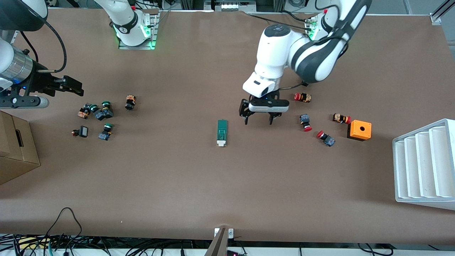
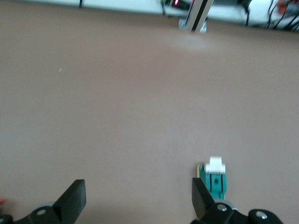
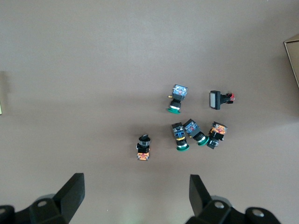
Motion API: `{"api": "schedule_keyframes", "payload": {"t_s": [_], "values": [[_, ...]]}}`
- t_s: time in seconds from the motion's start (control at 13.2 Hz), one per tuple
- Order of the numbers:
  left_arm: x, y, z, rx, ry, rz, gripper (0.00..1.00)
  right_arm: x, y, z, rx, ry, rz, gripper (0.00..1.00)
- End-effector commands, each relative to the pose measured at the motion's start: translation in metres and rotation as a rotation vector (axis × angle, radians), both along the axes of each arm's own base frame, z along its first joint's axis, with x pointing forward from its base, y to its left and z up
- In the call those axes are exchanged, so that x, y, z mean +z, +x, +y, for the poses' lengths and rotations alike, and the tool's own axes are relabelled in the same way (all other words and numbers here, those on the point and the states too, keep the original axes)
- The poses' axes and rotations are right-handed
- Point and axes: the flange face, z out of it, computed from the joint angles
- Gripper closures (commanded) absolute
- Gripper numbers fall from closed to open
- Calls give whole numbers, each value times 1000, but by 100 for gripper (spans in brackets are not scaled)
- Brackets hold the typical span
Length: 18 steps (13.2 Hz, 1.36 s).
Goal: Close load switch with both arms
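Note:
The load switch (image 1: 222, 132), a narrow dark-green block, lies flat mid-table with its white tab at the end nearer the front camera. My left gripper (image 1: 258, 122) hangs open well above the table beside the switch, toward the left arm's end, not touching it. In the left wrist view the switch (image 2: 216, 179) shows just outside one finger (image 2: 201, 198), and bare table lies between the fingers of the left gripper (image 2: 138, 200). My right gripper (image 1: 79, 89) is open and empty, held high over the table's right-arm end. Under the right gripper (image 3: 135, 196) lies a group of buttons.
Several green-capped buttons (image 1: 97, 113) lie below the right gripper and also show in the right wrist view (image 3: 180, 137). Red-capped buttons (image 1: 305, 122) and an orange box (image 1: 359, 130) sit by the left gripper. A white rack (image 1: 424, 165) and a cardboard box (image 1: 16, 149) stand at the table's ends.

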Motion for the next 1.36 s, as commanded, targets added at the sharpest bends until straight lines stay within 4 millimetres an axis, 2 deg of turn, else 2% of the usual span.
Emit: {"api": "schedule_keyframes", "payload": {"t_s": [0.0, 0.15, 0.23, 0.38, 0.53, 0.76, 0.83, 0.98, 1.06, 1.29], "values": [[56, 22, 45, -31, 14, 119, 0, 10, -5, -3, 11, -10, -10, 1], [86, 39, 89, -68, 2, 215, 0, 15, -3, -4, 6, -19, -23, 1], [100, 49, 122, -90, 2, 252, 0, 15, -1, -4, 6, -20, -23, 1], [113, 60, 185, -138, 15, 310, 0, 14, 0, -5, 6, -25, -25, 1], [135, 67, 235, -164, 2, 381, 0, 10, 4, -8, 10, -50, -23, 1], [170, 71, 303, -217, 21, 407, 0, 15, 9, -6, 20, -33, -35, 1], [180, 71, 323, -237, 28, 399, 0, 18, 12, -6, 8, -35, -42, 1], [198, 67, 348, -215, 42, 392, 0, 21, 12, -2, 5, -32, -46, 1], [204, 65, 365, -225, 44, 401, 0, 30, 12, -2, -3, -30, -61, 1], [204, 64, 397, -254, 49, 400, 0, 32, 10, 0, -10, -23, -27, 1]]}}
